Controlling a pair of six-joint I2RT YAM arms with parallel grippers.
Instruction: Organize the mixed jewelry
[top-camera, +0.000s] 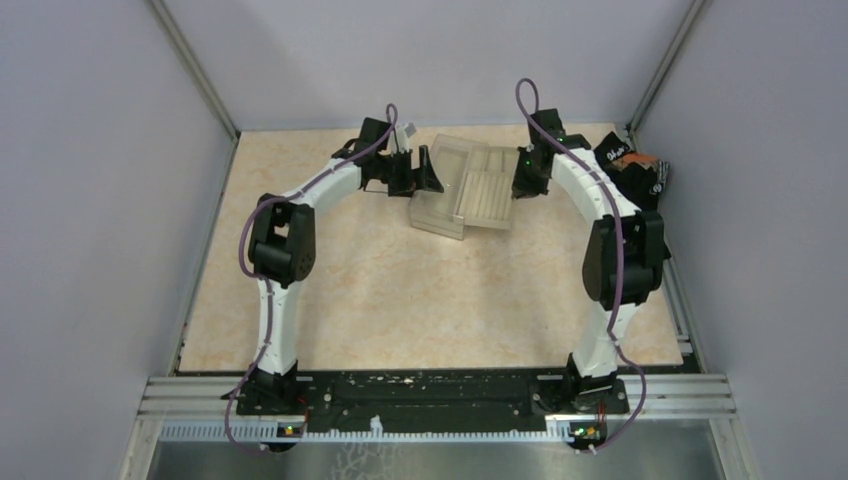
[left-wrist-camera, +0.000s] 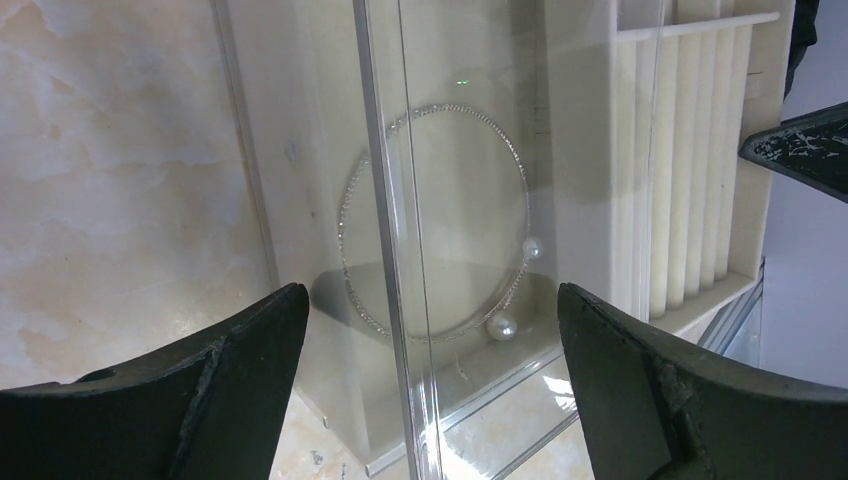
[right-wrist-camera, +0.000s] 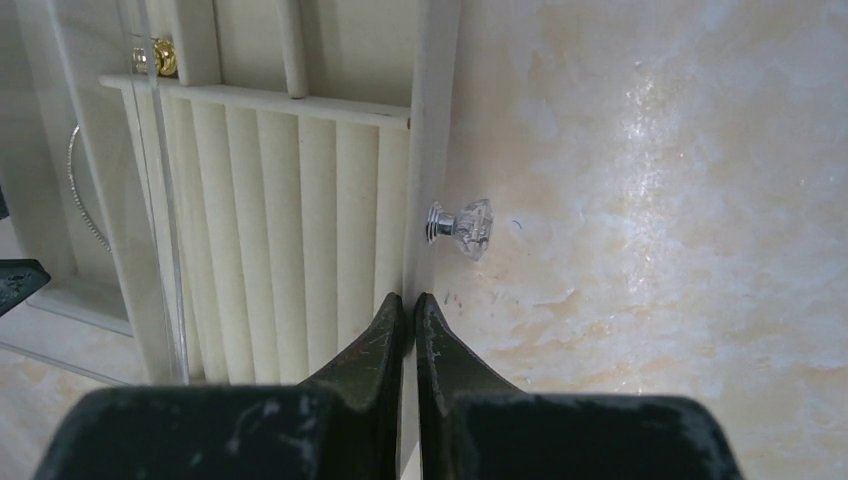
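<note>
A thin silvery loop (left-wrist-camera: 455, 107) with two small pearls (left-wrist-camera: 503, 326) lies in a compartment of the beige tray (top-camera: 480, 195). My left gripper (left-wrist-camera: 432, 300) is open and empty; its jaws stand wide apart just before the loop, with a clear upright panel edge (left-wrist-camera: 385, 200) between them. It hovers at the tray's left end in the top view (top-camera: 425, 170). My right gripper (right-wrist-camera: 411, 300) is shut on the tray's side wall (right-wrist-camera: 425, 150), at its right end in the top view (top-camera: 527, 182). A tiny gold piece (right-wrist-camera: 163, 55) sits in a far compartment. Part of the loop also shows in the right wrist view (right-wrist-camera: 85, 200).
A clear crystal knob (right-wrist-camera: 462, 226) sticks out of the tray's side next to my right fingers. The tray has ribbed ring rolls (right-wrist-camera: 280, 220). A black cloth heap (top-camera: 635, 170) lies at the far right corner. Grey walls enclose the marbled table (top-camera: 420, 300).
</note>
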